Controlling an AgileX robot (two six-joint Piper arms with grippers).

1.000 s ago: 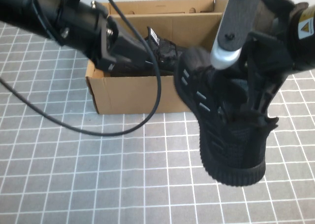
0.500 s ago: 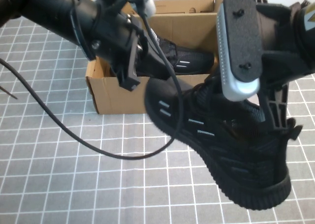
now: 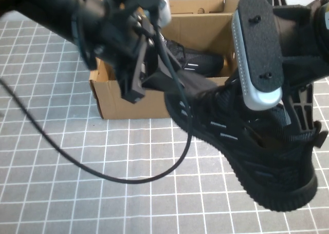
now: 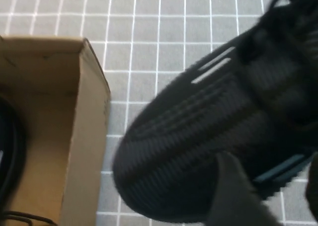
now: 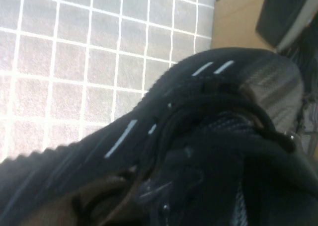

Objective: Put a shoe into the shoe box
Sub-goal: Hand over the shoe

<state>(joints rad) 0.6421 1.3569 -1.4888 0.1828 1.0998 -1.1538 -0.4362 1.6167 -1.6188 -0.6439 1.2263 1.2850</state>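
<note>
The black shoe [image 3: 247, 146] is off the table, held in the air in front of the shoe box [image 3: 139, 103]. Its toe points toward the box's front wall; its ribbed sole and heel lie toward the near right of the high view. Short pale dashes mark its side. No brand name or lettering can be read on the shoe.

The right gripper [image 3: 288, 126] is at the shoe's collar, near the heel, with its fingers closed on the shoe; the right wrist view shows the laces and collar directly below the camera. A yellow warning label is partly visible on the right arm at the top right corner of the high view; its text cannot be read.

The left gripper [image 3: 164, 82] is over the front edge of the box, at the toe of the held shoe. The left wrist view shows one finger [image 4: 233, 196] against the toe. Its jaws are partly open.

A second black shoe [image 3: 193, 61] lies inside the box, which is brown cardboard, open at the top, and carries no readable print. A black cable [image 3: 103, 175] loops across the grey gridded table [image 3: 51, 193].
</note>
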